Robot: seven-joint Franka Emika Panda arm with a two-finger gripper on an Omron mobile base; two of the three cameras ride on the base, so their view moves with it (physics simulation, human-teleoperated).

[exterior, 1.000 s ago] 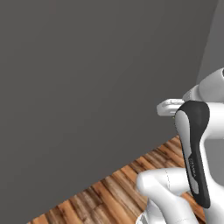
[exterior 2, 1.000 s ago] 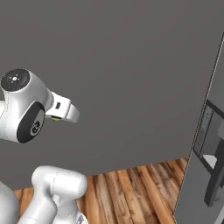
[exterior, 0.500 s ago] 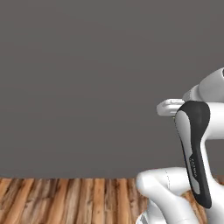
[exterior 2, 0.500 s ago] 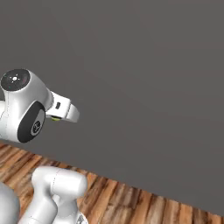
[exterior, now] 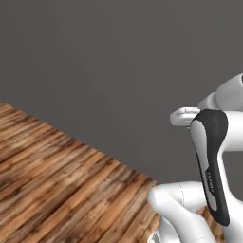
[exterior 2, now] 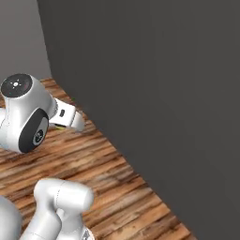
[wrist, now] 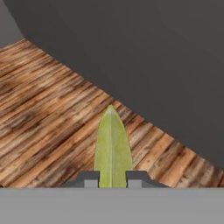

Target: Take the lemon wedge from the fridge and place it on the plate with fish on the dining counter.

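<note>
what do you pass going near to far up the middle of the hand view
fingers → lemon wedge held between them → wooden floor → dark grey wall

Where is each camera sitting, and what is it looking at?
Left base view: behind the arm to its left, facing a dark wall and wood floor; the white arm rises at the right.
Right base view: behind the arm to its right, facing the same wall and floor; the arm rises at the lower left.
Hand view: on the hand, looking along it at floor and wall; the two finger tips pinch the lemon wedge.
All three share the wall and floor.
</note>
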